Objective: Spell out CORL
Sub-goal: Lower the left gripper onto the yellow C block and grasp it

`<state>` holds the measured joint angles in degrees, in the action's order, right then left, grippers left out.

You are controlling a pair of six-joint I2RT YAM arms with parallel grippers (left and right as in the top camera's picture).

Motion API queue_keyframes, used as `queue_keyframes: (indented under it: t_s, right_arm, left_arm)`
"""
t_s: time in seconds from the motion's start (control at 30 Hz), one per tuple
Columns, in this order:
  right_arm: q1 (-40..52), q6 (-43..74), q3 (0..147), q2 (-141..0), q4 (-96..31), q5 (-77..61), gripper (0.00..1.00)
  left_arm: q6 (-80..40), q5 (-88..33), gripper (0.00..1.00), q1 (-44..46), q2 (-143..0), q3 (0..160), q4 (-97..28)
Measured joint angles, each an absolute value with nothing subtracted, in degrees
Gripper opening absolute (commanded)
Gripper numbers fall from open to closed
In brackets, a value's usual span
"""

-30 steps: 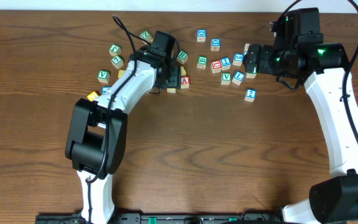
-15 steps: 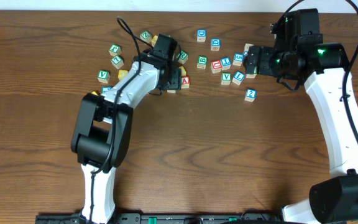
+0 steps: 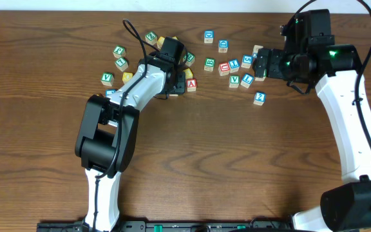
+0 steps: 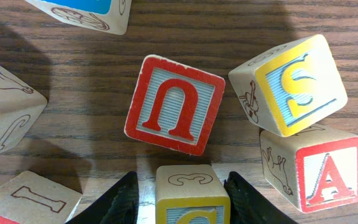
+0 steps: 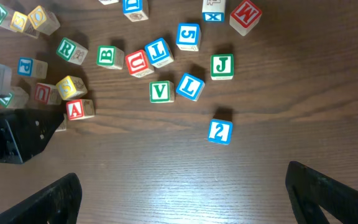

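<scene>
Wooden letter blocks lie scattered at the far side of the table. My left gripper is open and straddles a yellow-faced block. Its right finger is close against the block and a small gap shows on the left. Just beyond are a red block with a U-like letter, a yellow S block and a red A block. My right gripper is wide open and empty, high above the table. Below it are a green R, a blue L and a red block.
Other blocks: green B, green V, green J, blue 5, red M, blue 2 set apart nearer. More blocks lie left of the left arm. Bare wood fills the near half.
The left arm has lowered slightly toward the table. The right arm has not moved.
</scene>
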<state>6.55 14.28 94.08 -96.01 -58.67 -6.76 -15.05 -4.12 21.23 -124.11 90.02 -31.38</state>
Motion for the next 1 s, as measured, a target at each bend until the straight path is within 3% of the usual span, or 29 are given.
queue_keyframes:
  t_s: [0.53,0.73,1.0]
  right_arm:
    - [6.5,14.3,94.1,-96.1,-58.9,-6.5,0.99]
    - [6.5,14.3,94.1,-96.1,-58.9,-6.5,0.99]
    - [6.5,14.3,94.1,-96.1,-58.9,-6.5,0.99]
  left_arm:
    - [-15.0,-4.1,0.36,21.2,-118.9,90.0,-35.7]
    - [-14.8,-4.1,0.49,21.2,-118.8,90.0,-35.8]
    - [-15.0,-3.4,0.49,21.2,-120.0,90.0,-34.0]
